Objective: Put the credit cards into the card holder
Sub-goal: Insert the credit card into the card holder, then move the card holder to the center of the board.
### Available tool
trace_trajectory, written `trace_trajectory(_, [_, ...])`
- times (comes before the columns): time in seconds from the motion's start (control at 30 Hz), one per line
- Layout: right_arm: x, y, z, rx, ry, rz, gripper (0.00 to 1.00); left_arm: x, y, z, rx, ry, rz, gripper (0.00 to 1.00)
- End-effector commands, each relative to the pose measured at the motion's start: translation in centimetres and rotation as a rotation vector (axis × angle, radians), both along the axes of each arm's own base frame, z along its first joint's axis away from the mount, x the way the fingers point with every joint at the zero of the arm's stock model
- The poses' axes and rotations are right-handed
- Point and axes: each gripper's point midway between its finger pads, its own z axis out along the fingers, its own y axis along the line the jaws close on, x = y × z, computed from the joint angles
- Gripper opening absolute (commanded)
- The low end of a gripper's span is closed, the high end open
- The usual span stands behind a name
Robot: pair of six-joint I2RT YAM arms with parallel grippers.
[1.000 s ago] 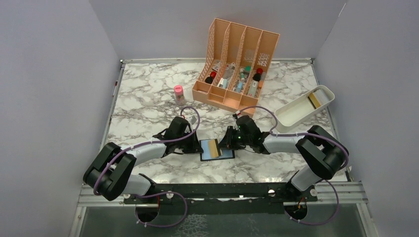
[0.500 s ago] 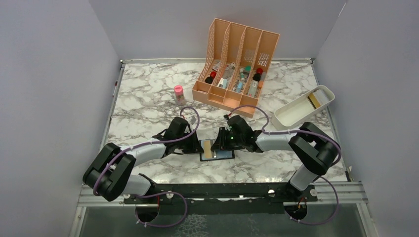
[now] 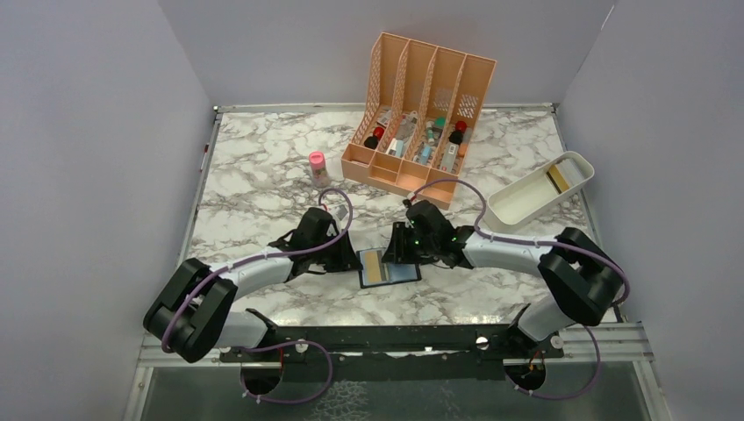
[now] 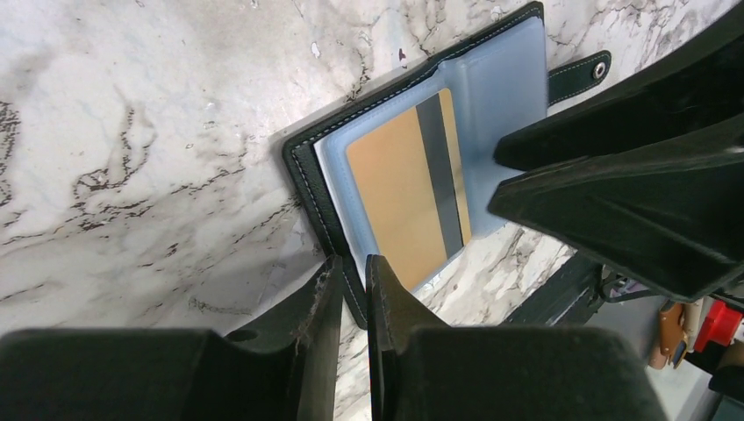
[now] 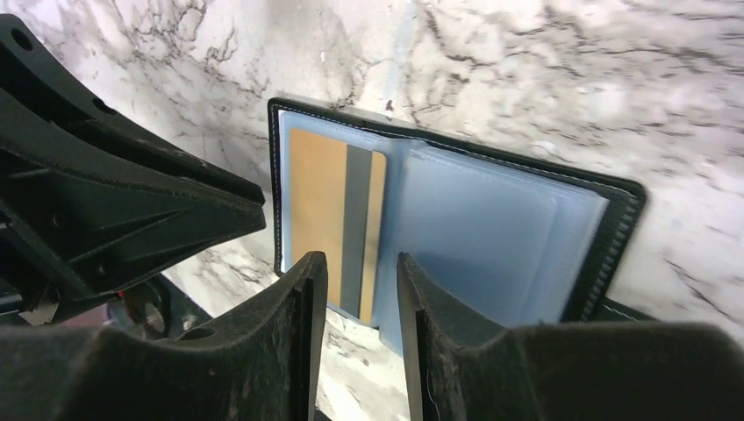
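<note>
The card holder lies open and flat on the marble table, between my two arms. On its bluish inner face, on the half toward my left arm, lies a gold credit card with a dark stripe. I cannot tell whether it sits inside a sleeve or only on top. My left gripper is at the left edge of the card holder. Its fingers are almost together with only a thin slit, and the black edge shows in this slit, but I cannot tell if they pinch it. My right gripper hovers over the card holder's right side with its fingers clearly apart and nothing between them. Far to the right of the card holder, a second gold card lies in a white tray.
</note>
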Motion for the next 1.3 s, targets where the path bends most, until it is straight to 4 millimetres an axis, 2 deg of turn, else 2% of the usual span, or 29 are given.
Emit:
trace_trajectory(0.0, [1.0,-2.5,1.0,-0.121,-0.073,-0.068,0.42,0.4,0.0,0.8,0.006,-0.043,0.0,0.23])
trace_trajectory(0.1, [1.3,-3.7,1.3,-0.159,-0.104,-0.099,0.51,0.5,0.1,0.8,0.012,-0.047,0.006,0.3])
trace_trajectory(0.17, [1.8,-4.7,1.4,-0.195,-0.126,-0.126,0.54,0.5,0.2,0.8,0.012,-0.047,0.006,0.34])
trace_trajectory(0.3, [2.5,-7.1,1.3,-0.244,-0.147,-0.18,0.6,0.5,0.3,0.6,0.017,-0.047,0.015,0.5])
trace_trajectory(0.53, [3.6,-11.2,0.1,-0.221,-0.094,-0.245,0.61,0.6,-0.3,0.6,-0.014,-0.032,0.011,0.58])
trace_trajectory(0.73, [4.0,-13.0,-0.5,-0.226,-0.093,-0.275,0.64,0.6,-0.7,0.4,-0.023,-0.019,0.007,0.62])
trace_trajectory(0.83, [3.8,-13.3,-1.4,-0.204,-0.054,-0.272,0.64,0.6,-0.8,0.2,-0.027,-0.012,0.012,0.63])
trace_trajectory(0.97, [2.7,-12.3,-1.9,-0.119,0.003,-0.243,0.6,0.5,-1.0,0.2,-0.038,-0.002,0.015,0.63])
trace_trajectory(1.07, [2.0,-11.5,-1.8,-0.062,0.018,-0.224,0.51,0.3,-1.5,0.6,-0.069,0.01,0.005,0.63])
trace_trajectory(1.17, [1.5,-11.1,-1.7,-0.023,0.033,-0.21,0.41,0.2,-2.6,1.7,-0.135,0.018,-0.016,0.63])
trace_trajectory(1.27, [1.2,-10.6,-1.1,0.01,0.039,-0.194,0.35,0.4,-3.2,2.7,-0.166,0.011,-0.026,0.61])
